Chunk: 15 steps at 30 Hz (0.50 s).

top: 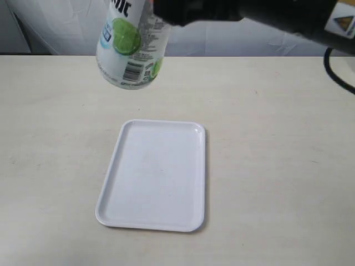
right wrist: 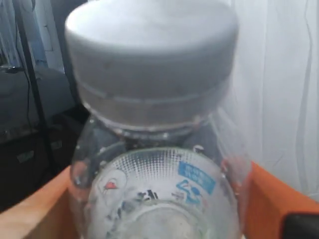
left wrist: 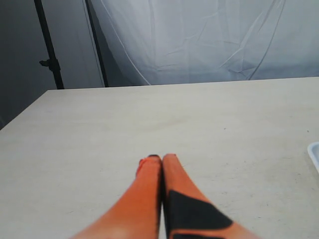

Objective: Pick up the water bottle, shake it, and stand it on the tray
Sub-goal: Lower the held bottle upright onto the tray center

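Note:
High above the table's far side hangs the water bottle [top: 132, 47], its top cut off by the exterior view's edge and its white-and-green label facing me. My right gripper [right wrist: 154, 209] is shut on it, an orange finger [right wrist: 271, 199] on either side of the body. The white cap [right wrist: 152, 59] fills the right wrist view. The dark right arm [top: 266, 16] reaches in from the upper right. Below and nearer lies the white tray [top: 158, 177], flat and bare. My left gripper [left wrist: 162, 158] is shut on nothing, low over the table, out of the exterior view.
The beige table [top: 277, 166] spreads around the tray. A white cloth backdrop [left wrist: 199, 40] hangs behind its far edge, with a dark stand [left wrist: 50, 50] beside it. A corner of the tray [left wrist: 315, 152] shows at the edge of the left wrist view.

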Available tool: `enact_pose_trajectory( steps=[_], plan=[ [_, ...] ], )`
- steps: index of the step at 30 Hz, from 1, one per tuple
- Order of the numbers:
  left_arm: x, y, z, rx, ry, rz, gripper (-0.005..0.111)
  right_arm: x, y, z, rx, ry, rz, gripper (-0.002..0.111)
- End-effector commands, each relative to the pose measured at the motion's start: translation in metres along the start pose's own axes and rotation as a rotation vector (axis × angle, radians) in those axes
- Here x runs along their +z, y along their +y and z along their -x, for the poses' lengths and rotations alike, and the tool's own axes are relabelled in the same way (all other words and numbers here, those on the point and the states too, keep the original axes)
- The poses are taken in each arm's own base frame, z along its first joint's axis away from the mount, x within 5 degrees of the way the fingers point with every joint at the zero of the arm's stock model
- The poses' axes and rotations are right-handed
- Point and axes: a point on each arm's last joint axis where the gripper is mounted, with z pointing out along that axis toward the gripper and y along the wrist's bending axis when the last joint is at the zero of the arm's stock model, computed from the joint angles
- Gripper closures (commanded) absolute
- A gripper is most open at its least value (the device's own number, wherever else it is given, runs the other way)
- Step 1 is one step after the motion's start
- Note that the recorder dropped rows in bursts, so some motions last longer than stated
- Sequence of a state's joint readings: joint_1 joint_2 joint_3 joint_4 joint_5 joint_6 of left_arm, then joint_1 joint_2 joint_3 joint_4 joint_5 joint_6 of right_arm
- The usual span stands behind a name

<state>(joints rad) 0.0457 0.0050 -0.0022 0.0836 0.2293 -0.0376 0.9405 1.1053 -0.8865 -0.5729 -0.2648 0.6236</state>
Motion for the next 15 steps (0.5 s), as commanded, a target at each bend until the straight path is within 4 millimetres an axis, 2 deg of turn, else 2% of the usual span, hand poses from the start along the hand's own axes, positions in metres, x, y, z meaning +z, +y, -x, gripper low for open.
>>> enact_pose_trajectory(
  steps=[1,3,6,8,12,14,15],
  plan=[
    [0.000,0.000,0.000,-0.007,-0.007,0.002,0.107,0.004,-0.012,-0.036,-0.003,0.223,-0.111,0.109],
    [0.000,0.000,0.000,-0.007,-0.007,0.002,0.107,0.008,-0.017,-0.067,0.019,0.346,-0.142,0.109],
    [0.000,0.000,0.000,-0.007,-0.007,0.002,0.107,0.013,-0.013,-0.095,0.122,0.390,-0.118,0.109],
    [0.000,0.000,0.000,-0.007,-0.007,0.002,0.107,0.016,0.000,-0.098,0.139,0.339,-0.031,0.109],
    [0.000,0.000,0.000,-0.007,-0.007,0.002,0.107,0.020,0.030,-0.089,0.098,0.203,0.179,0.109],
    [0.000,0.000,0.000,-0.007,-0.007,0.002,0.107,0.020,0.032,-0.090,0.058,0.212,0.188,0.109],
    [0.000,0.000,0.000,-0.007,-0.007,0.002,0.107,0.020,0.026,-0.092,0.043,0.252,0.139,0.109]
  ],
)
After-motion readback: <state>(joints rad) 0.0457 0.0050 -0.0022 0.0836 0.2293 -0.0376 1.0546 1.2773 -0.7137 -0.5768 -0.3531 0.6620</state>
